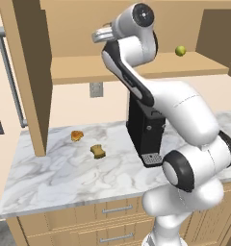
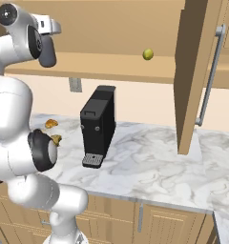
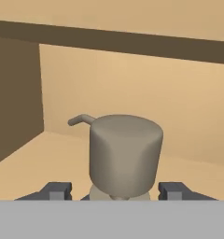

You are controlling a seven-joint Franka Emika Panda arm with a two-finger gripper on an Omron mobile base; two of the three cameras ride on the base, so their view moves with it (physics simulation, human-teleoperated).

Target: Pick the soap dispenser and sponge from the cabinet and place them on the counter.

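Observation:
The soap dispenser [image 3: 125,149], a grey rounded bottle with a thin pump nozzle pointing left, is held above the cabinet's [image 1: 79,67] lower shelf. In the hand view my gripper [image 3: 116,191] is shut on it, one dark fingertip on each side of its lower body. The base views show the gripper [image 1: 99,36] [image 2: 52,24] reaching into the open cabinet just above that shelf. The mustard sponge [image 1: 97,151] [image 2: 56,139] lies on the marble counter [image 1: 55,178] [image 2: 154,167], left of the coffee machine.
A black coffee machine [image 1: 146,134] [image 2: 98,126] stands on the counter below the cabinet. An orange-brown lump [image 1: 77,135] [image 2: 51,124] lies near the sponge. A green ball [image 1: 180,50] [image 2: 148,54] sits on the shelf. Both cabinet doors [image 1: 28,72] [image 2: 197,71] hang open.

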